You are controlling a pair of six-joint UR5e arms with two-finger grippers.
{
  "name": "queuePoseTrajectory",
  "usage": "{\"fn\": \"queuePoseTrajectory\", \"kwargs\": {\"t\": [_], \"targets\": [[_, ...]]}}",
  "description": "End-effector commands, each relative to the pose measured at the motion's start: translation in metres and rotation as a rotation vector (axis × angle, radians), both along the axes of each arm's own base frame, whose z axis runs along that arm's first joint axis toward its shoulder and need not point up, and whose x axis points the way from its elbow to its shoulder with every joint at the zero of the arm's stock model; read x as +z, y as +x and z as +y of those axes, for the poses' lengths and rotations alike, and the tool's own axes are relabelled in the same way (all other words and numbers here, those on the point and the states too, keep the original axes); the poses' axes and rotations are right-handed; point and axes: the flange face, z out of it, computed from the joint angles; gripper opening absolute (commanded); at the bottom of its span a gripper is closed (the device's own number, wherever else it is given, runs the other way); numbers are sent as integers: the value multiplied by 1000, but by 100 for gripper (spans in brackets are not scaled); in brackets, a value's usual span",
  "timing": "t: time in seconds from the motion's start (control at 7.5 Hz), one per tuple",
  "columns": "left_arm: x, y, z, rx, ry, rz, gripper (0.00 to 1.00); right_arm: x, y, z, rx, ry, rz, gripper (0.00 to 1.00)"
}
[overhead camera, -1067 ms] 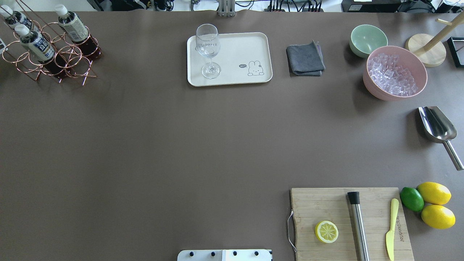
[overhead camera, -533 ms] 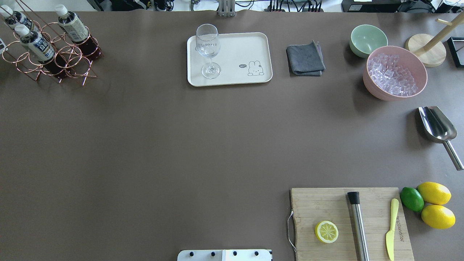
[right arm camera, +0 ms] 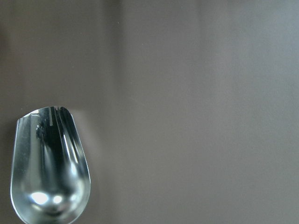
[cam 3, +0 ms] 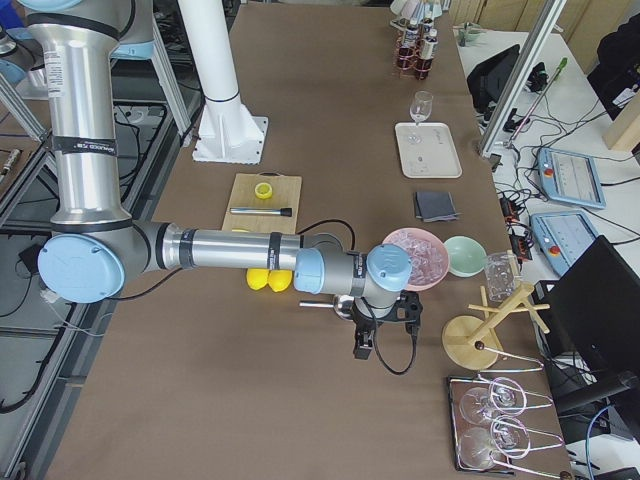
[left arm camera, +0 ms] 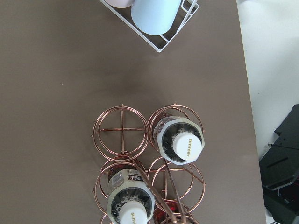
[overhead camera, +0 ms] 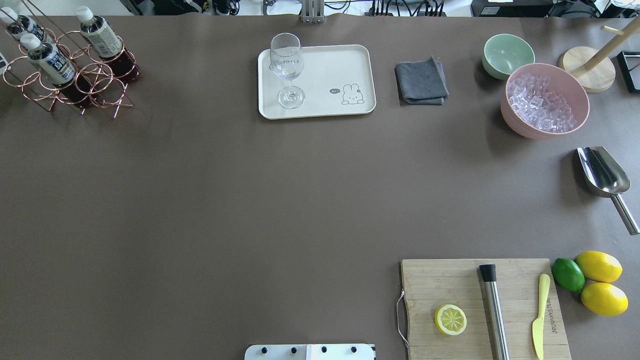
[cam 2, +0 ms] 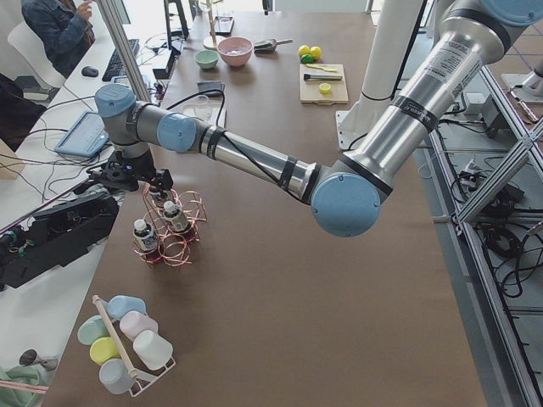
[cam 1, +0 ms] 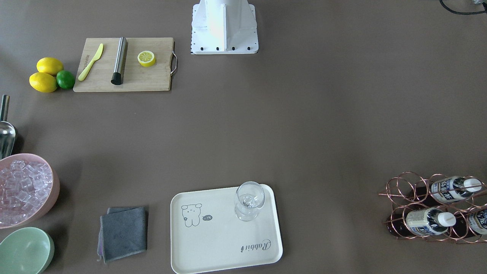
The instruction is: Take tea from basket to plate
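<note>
Three tea bottles (overhead camera: 100,39) stand in the copper wire basket (overhead camera: 107,92) at the table's far left corner. From the front-facing view they show in the basket (cam 1: 395,190) at right. The left wrist view looks straight down on two white caps (left arm camera: 182,143). My left gripper (cam 2: 144,180) hovers just above the basket's far end; I cannot tell if it is open. The cream plate (overhead camera: 330,62) holds a wine glass (overhead camera: 287,70). My right gripper (cam 3: 365,340) hangs near the metal scoop (right arm camera: 49,172); I cannot tell if it is open or closed.
A grey cloth (overhead camera: 421,82), green bowl (overhead camera: 507,55) and pink bowl of ice (overhead camera: 544,100) sit right of the plate. A cutting board (overhead camera: 450,285) with lemon half, muddler and knife is at front right. A white rack of pastel cups (cam 2: 127,339) stands beside the basket.
</note>
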Motion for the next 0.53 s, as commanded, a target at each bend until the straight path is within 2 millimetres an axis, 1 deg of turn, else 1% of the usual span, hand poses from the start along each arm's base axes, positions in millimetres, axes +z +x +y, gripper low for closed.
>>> {"fn": "queuePoseTrajectory", "kwargs": {"t": [0.0,0.13,0.27,0.4], "targets": [[1,2,-2,-37,-36,7,98,1,0,0,-1,-1,0,100],[-3,22,-3,-37,-37,15,97,1,0,0,-1,-1,0,100],[-5,33,-3,-49,-40,22,94,1,0,0,-1,-1,0,100],[-5,35,-3,-47,-38,24,92,1,0,0,-1,-1,0,100]]}}
